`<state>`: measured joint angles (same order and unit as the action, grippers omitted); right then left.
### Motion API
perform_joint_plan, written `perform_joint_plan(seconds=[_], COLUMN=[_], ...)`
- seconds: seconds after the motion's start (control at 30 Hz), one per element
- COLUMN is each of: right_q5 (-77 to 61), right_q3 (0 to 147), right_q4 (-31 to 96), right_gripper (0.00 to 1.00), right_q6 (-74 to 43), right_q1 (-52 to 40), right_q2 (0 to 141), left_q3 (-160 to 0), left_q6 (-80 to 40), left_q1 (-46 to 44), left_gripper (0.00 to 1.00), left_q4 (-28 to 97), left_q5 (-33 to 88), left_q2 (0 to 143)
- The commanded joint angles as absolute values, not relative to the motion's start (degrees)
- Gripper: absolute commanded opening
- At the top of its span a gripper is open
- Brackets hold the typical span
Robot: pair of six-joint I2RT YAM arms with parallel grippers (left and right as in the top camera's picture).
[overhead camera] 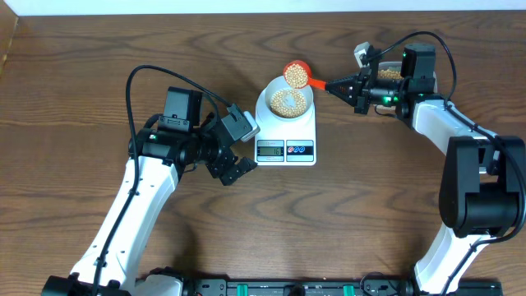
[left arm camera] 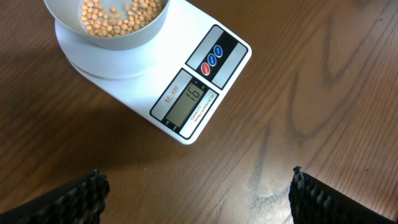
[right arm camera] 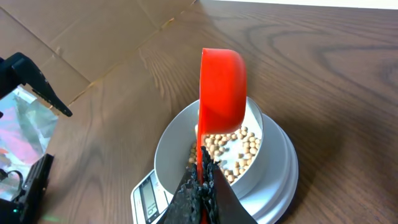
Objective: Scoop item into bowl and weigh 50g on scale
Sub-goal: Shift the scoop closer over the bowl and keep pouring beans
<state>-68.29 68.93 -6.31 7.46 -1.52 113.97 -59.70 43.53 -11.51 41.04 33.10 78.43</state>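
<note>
Red scoop [right arm camera: 222, 87], handle pinched in the right gripper [right arm camera: 200, 182], tilted straight ahead over the bowl [right arm camera: 163, 140]; left gripper [left arm camera: 196, 180] gaped wide

Beige beans [left arm camera: 112, 22] in white bowl [left arm camera: 112, 42], bowl upright atop flat white scale [left arm camera: 163, 67]

Scoop [overhead camera: 295, 74] over bowl [left arm camera: 118, 42] blocks top access; left claw [overhead camera: 237, 170] crowds scale [left arm camera: 180, 53] display end; far-left table [overhead camera: 66, 99] free.

Glossy plastic scale [left arm camera: 157, 73], wood-grain table [left arm camera: 323, 93]
</note>
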Motion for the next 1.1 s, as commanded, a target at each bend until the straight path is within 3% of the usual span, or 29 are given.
perform_joint_plan(seconds=[0.0,1.07], right_q5=[-68.90,-69.69], right_q3=[69.21,69.21], right_q4=[-6.42,-6.35], right_gripper=[0.01,0.01], right_q6=[10.15,11.42], right_q1=[-1.98,-1.98], right_q2=[114.28,114.26], left_q3=[-60.99,-60.99], left_q6=[43.90,43.90], left_q1=[-11.31,-11.31], left_gripper=[0.95,0.95], left_q4=[41.06,41.06], left_q5=[33.87,33.87], left_q2=[78.43,78.43])
